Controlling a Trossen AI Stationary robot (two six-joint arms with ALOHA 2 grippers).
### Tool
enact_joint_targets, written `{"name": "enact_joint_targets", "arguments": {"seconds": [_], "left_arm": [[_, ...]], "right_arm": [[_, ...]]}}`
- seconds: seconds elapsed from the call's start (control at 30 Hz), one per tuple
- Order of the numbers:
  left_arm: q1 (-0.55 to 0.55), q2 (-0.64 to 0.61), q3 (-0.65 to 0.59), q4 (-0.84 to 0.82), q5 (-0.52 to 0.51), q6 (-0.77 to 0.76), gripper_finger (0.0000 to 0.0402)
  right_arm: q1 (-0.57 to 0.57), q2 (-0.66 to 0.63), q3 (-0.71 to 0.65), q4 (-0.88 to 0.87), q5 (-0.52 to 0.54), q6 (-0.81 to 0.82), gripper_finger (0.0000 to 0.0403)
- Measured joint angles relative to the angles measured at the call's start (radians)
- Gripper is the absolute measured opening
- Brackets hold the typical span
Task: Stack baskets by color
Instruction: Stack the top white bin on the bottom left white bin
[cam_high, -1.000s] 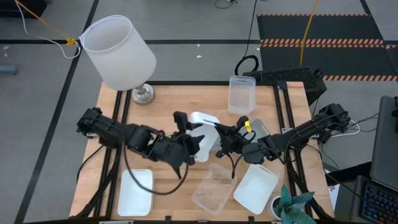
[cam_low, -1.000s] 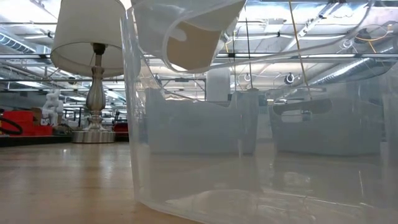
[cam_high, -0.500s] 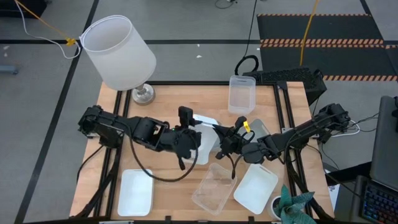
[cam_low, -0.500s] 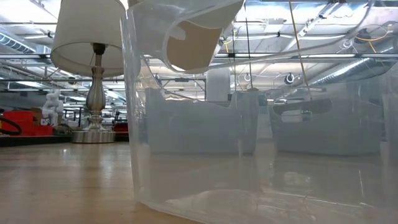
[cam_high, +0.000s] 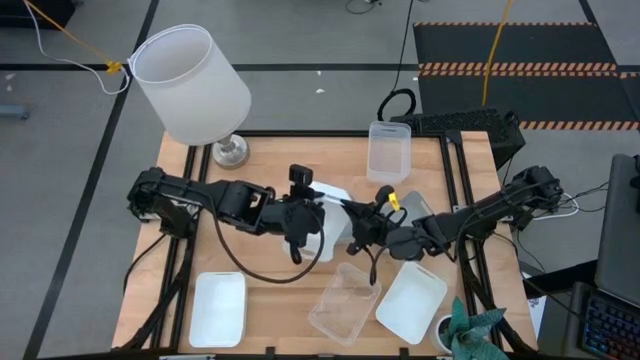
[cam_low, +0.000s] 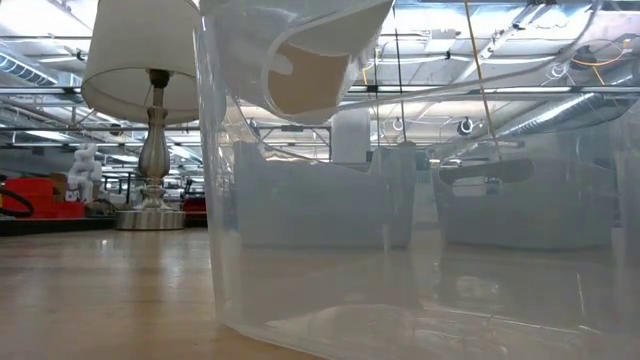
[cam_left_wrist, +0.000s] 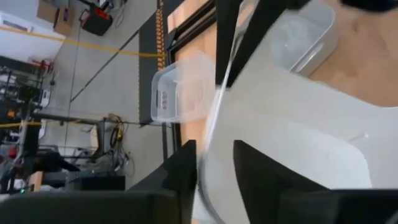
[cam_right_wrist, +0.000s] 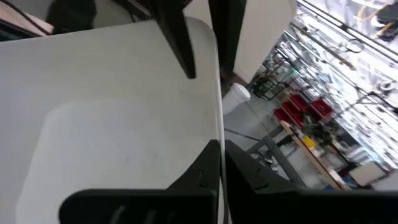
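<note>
A white basket (cam_high: 330, 208) hangs tilted above the table's middle, between my two grippers; the low view shows it (cam_low: 310, 50) high off the wood. My right gripper (cam_high: 353, 226) is shut on its right-hand rim. My left gripper (cam_left_wrist: 214, 163) has come in from the left. Its fingers stand apart on either side of the basket's left wall (cam_left_wrist: 210, 149), and I cannot tell whether they touch it. Other baskets lie flat on the table: a clear one (cam_high: 388, 150) at the far edge, a clear one (cam_high: 345, 300) near, and white ones (cam_high: 218, 308) (cam_high: 412, 302). My right gripper pinches the white basket's rim (cam_right_wrist: 220, 118) between its two fingers, which come level from the table's right. The basket is lifted clear of the table and tilted, its open side turned toward this gripper's camera.
A lamp with a big white shade (cam_high: 190, 85) stands at the far left corner. A pale basket (cam_high: 420, 208) lies under my right arm. A small plant (cam_high: 465, 330) sits at the near right corner. In the low view the near clear basket (cam_low: 400, 250) fills the foreground.
My left gripper has swung toward the table's right and far side, up to the white basket's left wall, and has rolled about its own line. My right gripper has kept the basket in place in the air.
</note>
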Motion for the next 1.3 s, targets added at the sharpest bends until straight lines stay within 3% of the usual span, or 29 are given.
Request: {"name": "enact_joint_targets", "arguments": {"seconds": [0.3, 0.57, 0.77, 0.97, 1.1, 1.3], "left_arm": [[-0.001, 0.0, 0.0, -0.005, 0.014, 0.012, 0.004], [0.004, 0.046, 0.0, -0.04, -0.058, 0.01, 0.0074], [-0.004, 0.061, 0.0, -0.037, -0.089, 0.014, 0.0012], [-0.026, 0.064, 0.0, -0.054, -0.117, 0.004, 0.0008], [-0.037, 0.05, -0.001, -0.102, -0.102, -0.033, 0.0006], [-0.04, -0.018, -0.002, -0.278, -0.048, -0.172, 0.0003]], "right_arm": [[-0.007, 0.0, 0.001, -0.01, -0.017, 0.007, 0.0], [-0.008, 0.0, 0.0, -0.021, -0.007, 0.005, 0.0], [-0.007, 0.0, -0.001, -0.031, -0.009, 0.004, 0.0001], [-0.006, 0.0, -0.001, -0.027, -0.016, 0.007, 0.0007], [0.017, -0.007, 0.0, -0.02, -0.019, -0.001, 0.0042], [0.07, -0.047, 0.002, -0.03, -0.06, -0.001, 0.0126]]}}
